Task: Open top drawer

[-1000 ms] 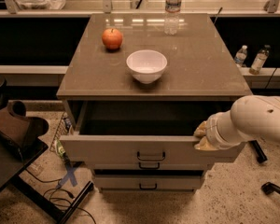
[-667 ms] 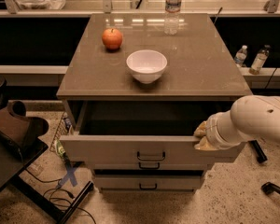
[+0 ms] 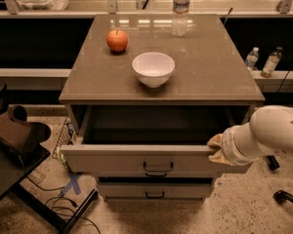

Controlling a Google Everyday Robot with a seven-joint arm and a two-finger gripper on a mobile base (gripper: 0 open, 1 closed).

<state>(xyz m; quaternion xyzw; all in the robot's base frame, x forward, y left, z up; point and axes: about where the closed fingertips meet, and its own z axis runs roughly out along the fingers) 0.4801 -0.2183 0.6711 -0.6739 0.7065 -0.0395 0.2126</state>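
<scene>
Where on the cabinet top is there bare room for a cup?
Bare on the cabinet top: the front left corner, ahead of the apple and left of the white bowl; also the right side, between bowl and edge, nearer than the water bottle. The gripper crowds the right end of the top drawer.

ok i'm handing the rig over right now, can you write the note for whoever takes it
Gripper: at the right end of the top drawer front, against its upper edge. Open or shut can't be told.
Top drawer: pulled well out of the cabinet, dark interior showing. Its black handle at centre is free of the gripper.
Lower drawer: shut.
Cabinet top: apple, white bowl, water bottle at the back.
Done: the drawer is open.
Left: probably just back the arm away from the drawer front, or pull a little further if you want full extension.
</scene>
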